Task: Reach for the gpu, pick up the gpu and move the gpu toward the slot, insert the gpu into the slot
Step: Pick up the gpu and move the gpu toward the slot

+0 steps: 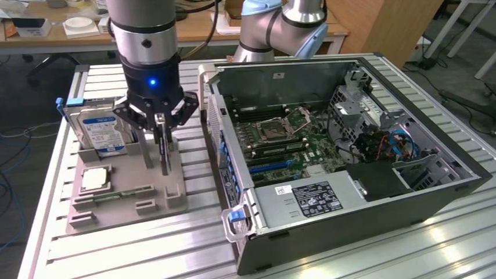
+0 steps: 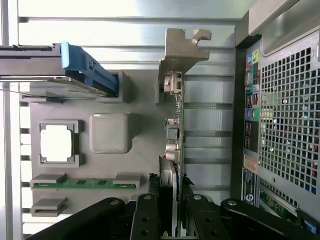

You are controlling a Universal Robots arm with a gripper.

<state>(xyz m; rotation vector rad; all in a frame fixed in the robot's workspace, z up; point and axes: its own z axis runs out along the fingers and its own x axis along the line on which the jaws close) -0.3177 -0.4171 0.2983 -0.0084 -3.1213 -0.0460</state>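
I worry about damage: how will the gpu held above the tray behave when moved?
Likely stiff: the gpu is a thin board held on edge. Probably end-heavy toward its metal bracket, so it may tilt. Exposed components look fragile.

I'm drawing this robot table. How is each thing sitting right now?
gpu: held on edge above the gray holder, gripped.
gripper: shut on the gpu.
hard drive: upright in the holder.
processor chip: lying flat in its recess.
computer case: side panel off, inside showing.
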